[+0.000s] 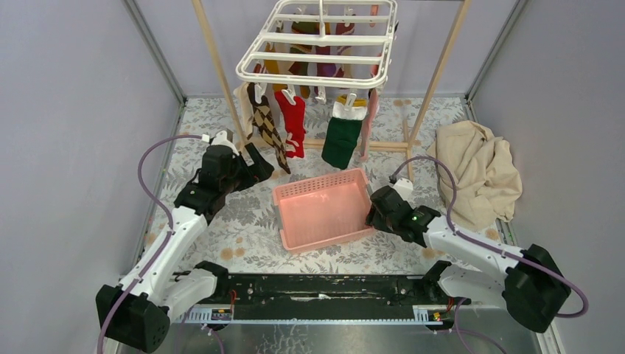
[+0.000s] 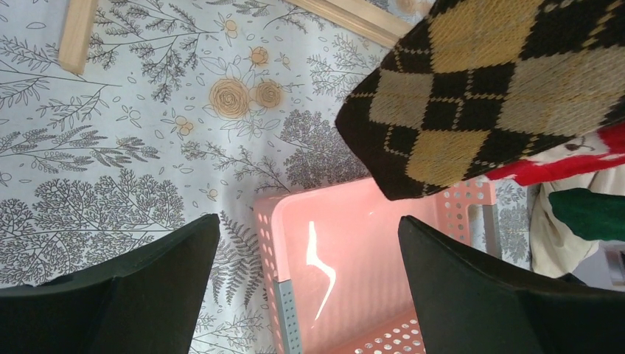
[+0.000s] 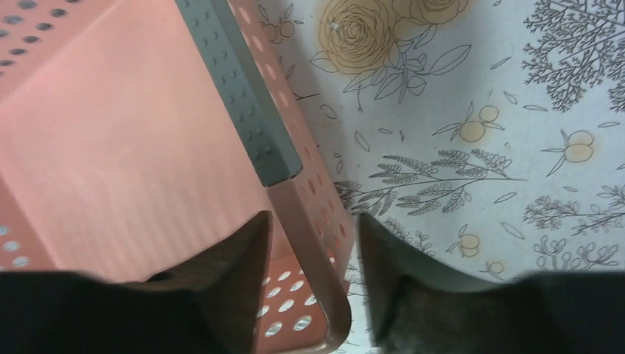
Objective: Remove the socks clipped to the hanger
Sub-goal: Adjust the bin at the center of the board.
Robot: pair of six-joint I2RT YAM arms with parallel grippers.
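Socks (image 1: pixel 295 122) hang clipped under the white hanger (image 1: pixel 309 77) at 12 o'clock in top view, betw. the legs of a wooden frame (image 1: pixel 217 66). Below is a floral table cover (image 1: pixel 221 236) w/ pink basket (image 1: pixel 284 193) at ctr, beige cloth (image 1: pixel 479 169) heaped at 3 o'clock, and plain grey walls (image 1: pixel 74 110) round it. L gripper (image 1: pixel 259 166) sits at 10 o'clock of the basket, jaws wide apart and holding nothing, w/ the argyle sock (image 1: pixel 269 129) toe just beside it and no contact seen. R gripper (image 1: pixel 372 210) is at the basket's 4 o'clock edge, jaws part-open astride the rim, gap at the outer finger, not clamped.
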